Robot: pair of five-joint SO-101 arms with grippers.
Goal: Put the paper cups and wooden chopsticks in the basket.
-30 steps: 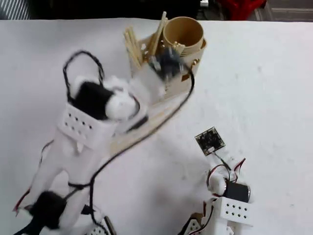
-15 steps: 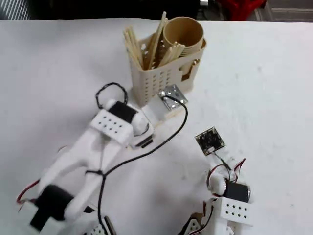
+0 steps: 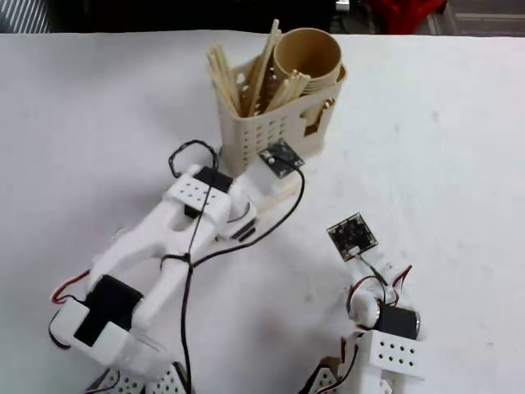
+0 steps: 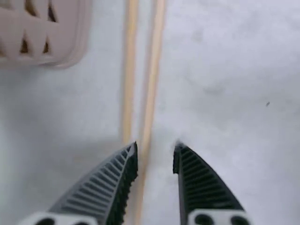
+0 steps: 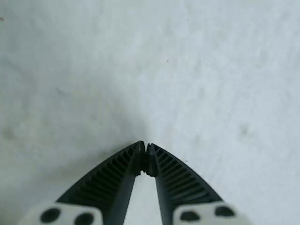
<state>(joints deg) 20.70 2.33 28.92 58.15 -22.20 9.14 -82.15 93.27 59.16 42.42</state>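
Basket (image 3: pixel 271 131) with chopsticks (image 3: pixel 223 74) and paper cup (image 3: pixel 308 51) on white table (image 3: pixel 459 148), dark background (image 3: pixel 164 15)

No legible text, label, brand, number or sign. Plain on the wall of the basket (image 3: pixel 279 131), on the paper cup (image 3: pixel 308 56), on the wooden chopsticks (image 3: pixel 225 78) and on the table (image 3: pixel 451 123). Too small to make out on the small circuit board (image 3: pixel 353 235).
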